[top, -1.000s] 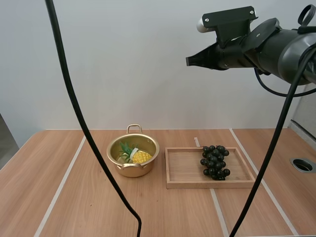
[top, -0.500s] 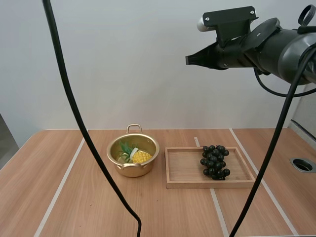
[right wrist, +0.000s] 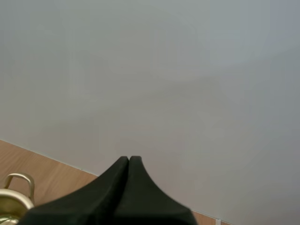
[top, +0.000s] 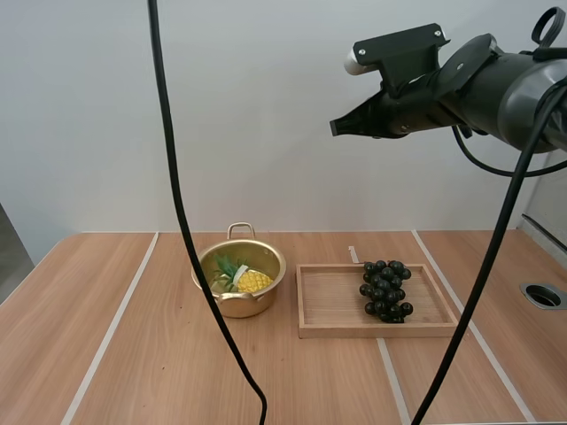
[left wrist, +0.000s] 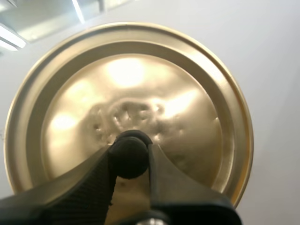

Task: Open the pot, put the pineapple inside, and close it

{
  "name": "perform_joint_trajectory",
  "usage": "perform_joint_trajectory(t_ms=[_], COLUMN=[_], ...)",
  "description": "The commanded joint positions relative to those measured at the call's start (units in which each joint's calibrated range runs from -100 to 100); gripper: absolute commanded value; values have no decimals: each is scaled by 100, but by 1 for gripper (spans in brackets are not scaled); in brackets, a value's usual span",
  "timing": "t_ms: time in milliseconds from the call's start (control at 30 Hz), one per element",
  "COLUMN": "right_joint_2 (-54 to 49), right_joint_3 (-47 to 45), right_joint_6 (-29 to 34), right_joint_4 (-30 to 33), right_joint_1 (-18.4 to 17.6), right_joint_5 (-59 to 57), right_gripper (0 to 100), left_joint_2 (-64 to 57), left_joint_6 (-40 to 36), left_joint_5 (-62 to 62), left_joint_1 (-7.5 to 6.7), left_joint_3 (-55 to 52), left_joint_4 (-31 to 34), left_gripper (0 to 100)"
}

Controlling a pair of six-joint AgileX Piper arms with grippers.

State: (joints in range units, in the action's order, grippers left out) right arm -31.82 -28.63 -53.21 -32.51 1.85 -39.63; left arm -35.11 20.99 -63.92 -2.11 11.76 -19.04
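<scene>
high view: the pot (top: 239,282) stands open on the bench (top: 124,354) with the pineapple (top: 250,282) inside. left gripper (left wrist: 130,158) pinches the lid (left wrist: 131,79) by its knob (left wrist: 128,152); right gripper (right wrist: 128,160) is pressed together. only closing seems left.

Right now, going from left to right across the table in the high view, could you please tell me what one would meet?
pot, with the pineapple inside it → wooden tray → bunch of grapes, lying in the tray's right half
</scene>
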Motion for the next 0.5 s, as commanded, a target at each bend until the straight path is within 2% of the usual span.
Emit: perform_joint_trajectory(t_ms=[0, 100, 200, 467], right_joint_2=[-95, -156, -199, -360], right_joint_3=[-22, -22, -22, -22], right_joint_6=[236, 580, 641, 932], right_joint_4=[235, 295, 257, 625], right_joint_1=[26, 26, 26, 26], right_joint_5=[-31, -31, -14, -69], right_gripper=[0, 0, 0, 0], left_joint_2=[246, 517, 807, 1473], left_joint_6=[-298, -863, -979, -1260], left_joint_5=[-596, -1109, -1440, -1553], left_joint_1=[-4, -4, -4, -4], left_joint_3=[18, 18, 18, 18], left_joint_4=[426, 991, 1229, 1246], left_gripper=[0, 0, 0, 0])
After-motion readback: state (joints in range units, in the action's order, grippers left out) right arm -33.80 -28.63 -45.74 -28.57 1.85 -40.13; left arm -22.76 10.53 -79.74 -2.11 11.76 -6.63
